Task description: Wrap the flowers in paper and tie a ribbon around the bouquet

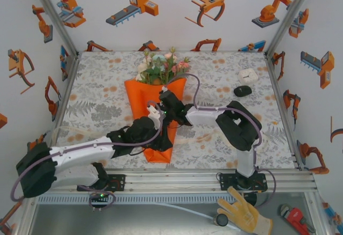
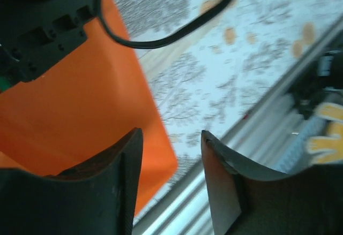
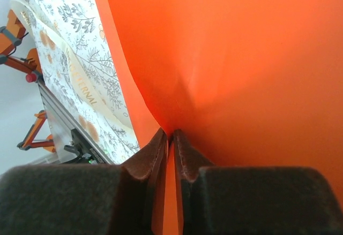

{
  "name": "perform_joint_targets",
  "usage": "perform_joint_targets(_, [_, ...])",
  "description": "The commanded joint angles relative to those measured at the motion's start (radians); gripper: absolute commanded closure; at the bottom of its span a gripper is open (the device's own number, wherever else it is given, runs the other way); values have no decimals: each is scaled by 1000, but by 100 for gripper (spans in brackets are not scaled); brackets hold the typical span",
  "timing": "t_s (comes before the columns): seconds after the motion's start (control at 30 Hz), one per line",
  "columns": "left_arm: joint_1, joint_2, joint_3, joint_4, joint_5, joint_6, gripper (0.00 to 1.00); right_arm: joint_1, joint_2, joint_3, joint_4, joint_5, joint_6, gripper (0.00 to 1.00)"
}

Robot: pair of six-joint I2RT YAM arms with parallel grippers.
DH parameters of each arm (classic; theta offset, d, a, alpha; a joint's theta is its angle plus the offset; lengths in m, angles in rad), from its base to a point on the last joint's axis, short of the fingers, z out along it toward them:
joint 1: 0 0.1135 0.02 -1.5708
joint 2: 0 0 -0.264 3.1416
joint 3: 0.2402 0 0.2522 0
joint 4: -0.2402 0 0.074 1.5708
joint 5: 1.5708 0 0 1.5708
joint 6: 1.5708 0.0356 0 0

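The bouquet (image 1: 158,101) lies mid-table: the orange paper (image 1: 140,95) is folded into a cone with the pink, white and green flowers (image 1: 161,66) sticking out of its far, wide end. My right gripper (image 1: 169,109) sits on the cone; in the right wrist view its jaws (image 3: 171,133) pinch a fold of the paper (image 3: 241,58). My left gripper (image 1: 155,138) hovers over the cone's narrow near end, open, nothing between its fingers (image 2: 171,136), with the paper's corner (image 2: 155,160) just below. The cream ribbon (image 3: 69,80) lies loose on the cloth beside the paper.
A small white box (image 1: 248,75) and a black oval object (image 1: 243,91) rest at the far right of the floral cloth. A yellow glove (image 1: 244,213) and a red wrench (image 1: 292,213) lie off the table's near metal rail (image 1: 177,180).
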Motion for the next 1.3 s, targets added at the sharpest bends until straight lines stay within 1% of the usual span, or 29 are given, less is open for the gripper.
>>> perform_joint_targets(0.0, [-4,58,-47,26,-75,-41,57,-4,16,12,56,-41,22,77])
perform_joint_targets(0.03, [-5,67,-73,44,-80,-60,58,-10,11,14,58,-54,21,73])
perform_joint_targets(0.07, [-4,69,-106,74,-78,-73,59,-16,3,18,57,-61,22,69])
perform_joint_targets(0.13, [-5,65,-159,110,-80,-103,59,-35,-23,20,47,-71,7,63])
perform_joint_targets(0.27, [-5,-3,-244,143,-85,-133,58,-93,-122,5,-18,-62,-50,56])
perform_joint_targets(0.33, [-6,-38,-255,113,-104,-135,58,-115,-171,-15,-47,-56,-87,55])
perform_joint_targets(0.4, [-5,-60,-260,93,-119,-133,58,-131,-223,-59,-67,-14,-112,56])
perform_joint_targets(0.47, [-6,-74,-264,87,-124,-133,58,-147,-245,-129,-34,11,-111,60])
perform_joint_targets(0.6, [-5,-73,-272,108,-119,-138,57,-170,-169,-165,95,-91,-74,65])
perform_joint_targets(0.7, [-5,-46,-264,107,-117,-144,57,-184,-110,-196,189,-70,-38,65])
perform_joint_targets(0.77, [-6,-37,-269,115,-111,-150,58,-231,-67,-203,215,-58,-55,65])
perform_joint_targets(0.87, [-6,-32,-283,132,-106,-158,58,-313,0,-169,267,-103,-83,65])
perform_joint_targets(1.0, [-6,-39,-298,124,-107,-161,59,-382,75,-68,215,-98,-159,64])
perform_joint_targets(1.13, [-6,-70,-311,106,-116,-169,58,-450,132,12,198,-115,-166,63])
perform_joint_targets(1.27, [-5,-105,-321,86,-128,-165,59,-488,182,120,121,-100,-214,62])
